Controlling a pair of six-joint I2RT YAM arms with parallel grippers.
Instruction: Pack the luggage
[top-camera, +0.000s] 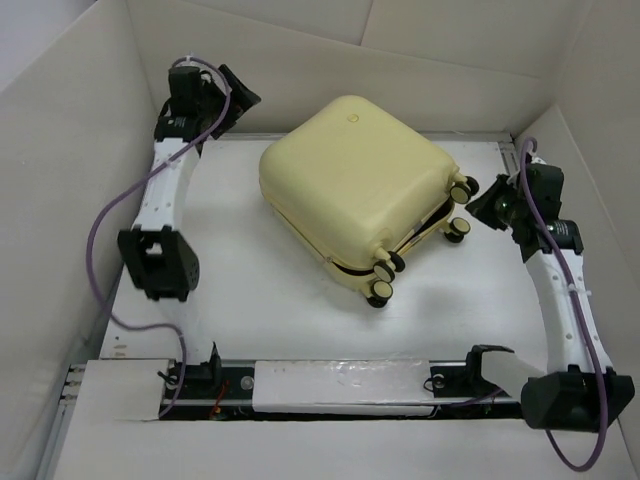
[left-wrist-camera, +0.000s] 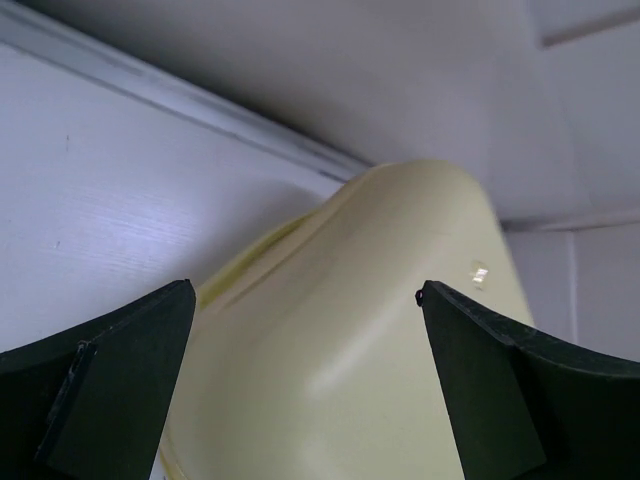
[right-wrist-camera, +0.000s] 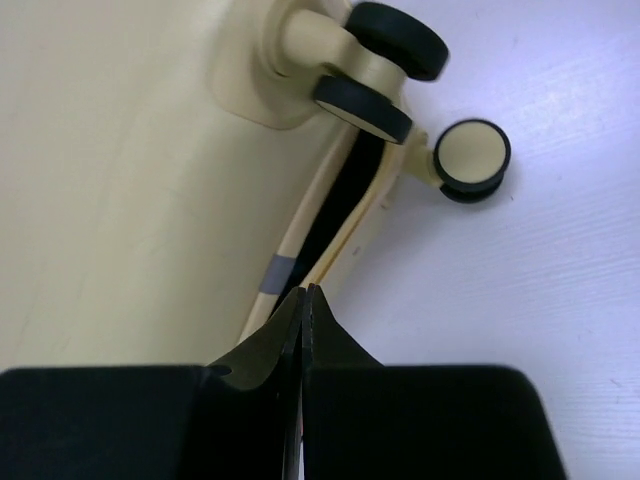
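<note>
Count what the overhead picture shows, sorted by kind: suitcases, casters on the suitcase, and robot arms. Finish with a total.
Suitcase: 1
Casters on it: 4
Robot arms: 2 (left arm, right arm)
Total: 7
</note>
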